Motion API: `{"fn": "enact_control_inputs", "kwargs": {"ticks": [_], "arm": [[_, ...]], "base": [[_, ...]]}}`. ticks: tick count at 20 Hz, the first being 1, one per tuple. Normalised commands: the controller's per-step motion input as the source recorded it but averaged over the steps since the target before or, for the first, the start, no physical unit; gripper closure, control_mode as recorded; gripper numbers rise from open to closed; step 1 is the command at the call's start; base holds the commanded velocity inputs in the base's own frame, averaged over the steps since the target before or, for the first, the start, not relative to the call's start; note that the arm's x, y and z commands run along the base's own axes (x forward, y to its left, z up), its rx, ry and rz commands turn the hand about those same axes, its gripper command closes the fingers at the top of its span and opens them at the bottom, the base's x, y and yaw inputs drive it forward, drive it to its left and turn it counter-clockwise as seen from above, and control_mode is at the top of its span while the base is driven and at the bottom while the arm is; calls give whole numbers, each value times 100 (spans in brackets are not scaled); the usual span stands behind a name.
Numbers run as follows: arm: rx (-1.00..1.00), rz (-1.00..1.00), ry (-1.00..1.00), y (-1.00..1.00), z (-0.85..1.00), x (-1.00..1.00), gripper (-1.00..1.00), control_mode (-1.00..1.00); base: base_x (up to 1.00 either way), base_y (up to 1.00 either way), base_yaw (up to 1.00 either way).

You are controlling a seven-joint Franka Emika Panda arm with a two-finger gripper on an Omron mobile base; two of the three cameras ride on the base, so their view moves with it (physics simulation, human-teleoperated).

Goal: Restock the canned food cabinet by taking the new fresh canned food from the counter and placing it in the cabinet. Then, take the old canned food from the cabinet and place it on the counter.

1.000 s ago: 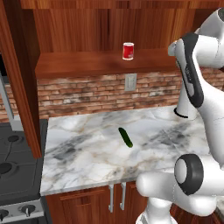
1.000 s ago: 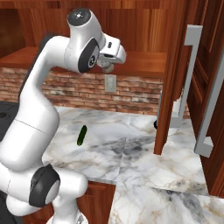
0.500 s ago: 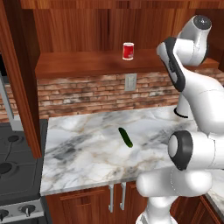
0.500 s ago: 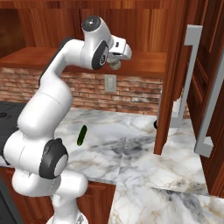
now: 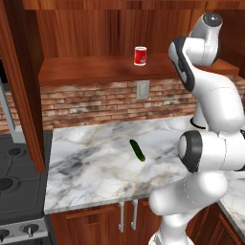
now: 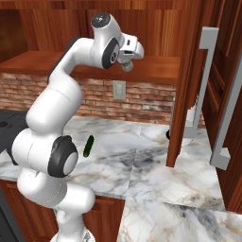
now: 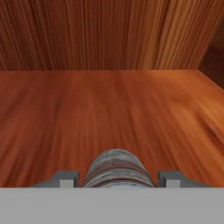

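Over the cabinet point(image 5: 95, 72) shelf's right end, above the surface point(image 5: 105, 162), the arm is delivering; the red can point(image 5: 140, 55) waits mid-shelf. Its claw point(image 7: 118, 177) is clamped on the new can point(image 7: 118, 168). Next: lower, release.

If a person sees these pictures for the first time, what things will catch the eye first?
The big white arm reaches up to the cabinet, and its claw holds a can over the wooden shelf. A red can stands alone on that shelf, to the arm's left. Below, a small green vegetable lies on the marble counter.
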Motion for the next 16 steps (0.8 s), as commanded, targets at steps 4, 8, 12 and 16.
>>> {"fn": "enact_control_inputs", "kwargs": {"ticks": [4,8,12,16], "arm": [[-7,0,-8,-2,-18,21,-100,-100],[-4,0,-10,0,-8,29,-100,-100],[-4,0,-16,0,-1,29,-100,-100],[0,0,-21,0,5,1,-100,-100]], "base": [[0,0,0],[0,0,0],[0,0,0],[0,0,0]]}}
